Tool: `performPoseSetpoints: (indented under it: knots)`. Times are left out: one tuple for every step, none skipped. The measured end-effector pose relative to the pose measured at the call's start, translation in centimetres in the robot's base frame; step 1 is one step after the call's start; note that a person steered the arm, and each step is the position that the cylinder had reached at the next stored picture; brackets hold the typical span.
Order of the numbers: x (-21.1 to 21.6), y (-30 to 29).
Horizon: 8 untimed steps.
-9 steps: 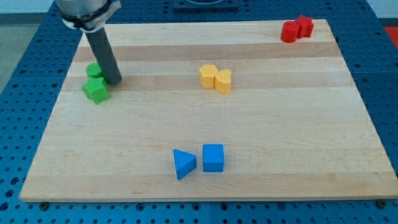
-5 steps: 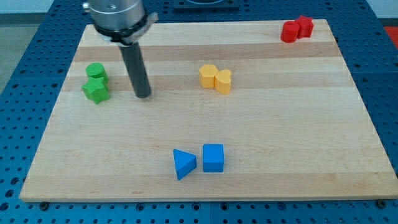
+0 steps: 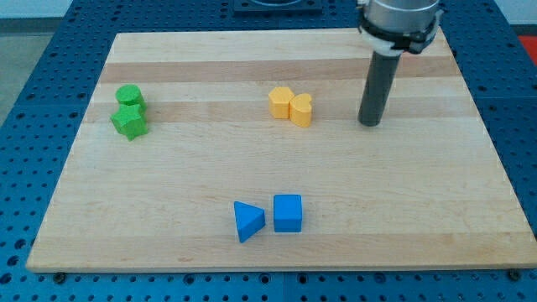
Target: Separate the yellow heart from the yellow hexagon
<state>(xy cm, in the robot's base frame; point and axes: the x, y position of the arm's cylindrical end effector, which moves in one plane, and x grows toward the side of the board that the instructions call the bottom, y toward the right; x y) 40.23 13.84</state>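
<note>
You had no claw on this rig, just my tip (image 3: 370,122), holding nothing, right of the yellow heart block (image 3: 301,110), apart from it. Heart touched the yellow hexagon block (image 3: 281,101), mid wooden board (image 3: 168,184).

hexagon (image 3: 280,102) touching heart (image 3: 301,110) on its right, mid-worktop (image 3: 419,210) | tip (image 3: 369,123) right of heart, apart | triangle (image 3: 247,221) left of cube (image 3: 288,213), near edge

A robotics lab bench – a wooden board (image 3: 419,218) lies on a blue perforated mounting table (image 3: 33,101)
</note>
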Motion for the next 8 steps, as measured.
performPoseSetpoints:
  knots:
    - [-1.0, 0.0]
    - [-1.0, -1.3]
    - [-0.8, -3.6]
    - [0.8, -5.3]
    - [2.3, -6.8]
    - [1.9, -6.7]
    - [0.0, -6.7]
    - [-1.1, -7.2]
